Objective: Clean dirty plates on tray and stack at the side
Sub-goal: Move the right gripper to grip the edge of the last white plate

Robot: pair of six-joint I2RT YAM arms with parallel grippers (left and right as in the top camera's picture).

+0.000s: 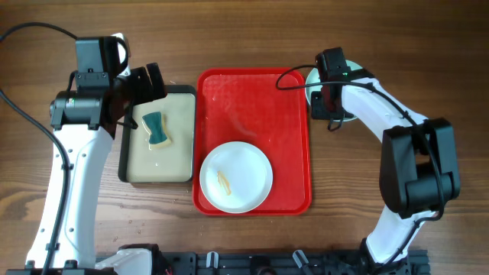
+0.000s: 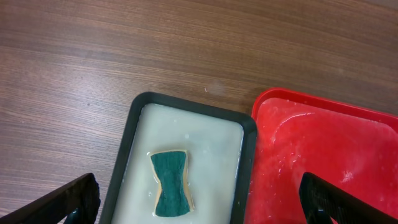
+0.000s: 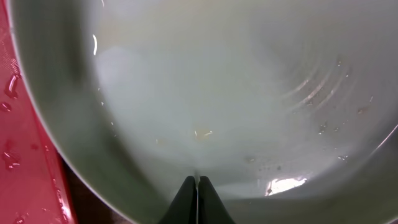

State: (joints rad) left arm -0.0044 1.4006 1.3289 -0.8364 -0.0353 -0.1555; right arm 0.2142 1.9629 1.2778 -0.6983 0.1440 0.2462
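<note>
- The tray [image 1: 252, 99] is seen in the middle of the table [image 1: 428, 46], with its long sides running away from the robot.
- The white plate [image 1: 248, 162] lies flat inside the tray, at the near end. A short yellowish smear [image 1: 223, 181] is seen on it, left of its centre.
- The far part of the tray is bare, and wet drops are seen on the red surface.
- The green plate [image 3: 217, 93] is found on the table just beside the far right corner of the tray. It is mostly covered by the right arm in the overhead view, so it cannot be told whether it touches the tray rim.
- The right gripper [image 3: 197, 190] is held over the green plate. Its fingers are pressed together, with only a thin line between them. Their tips are pointed at the inner wall of the plate, close to the near rim.
- Water drops and a faint yellowish mark are seen in the green plate.
- The left gripper [image 2: 199, 186] is spread wide and nothing is held in it. It is placed above the far end of the beige tray [image 2: 211, 149].
- The beige tray is set just left of the tray, side by side with it. The sponge [image 2: 171, 183] lies in it, in the far half.
</note>
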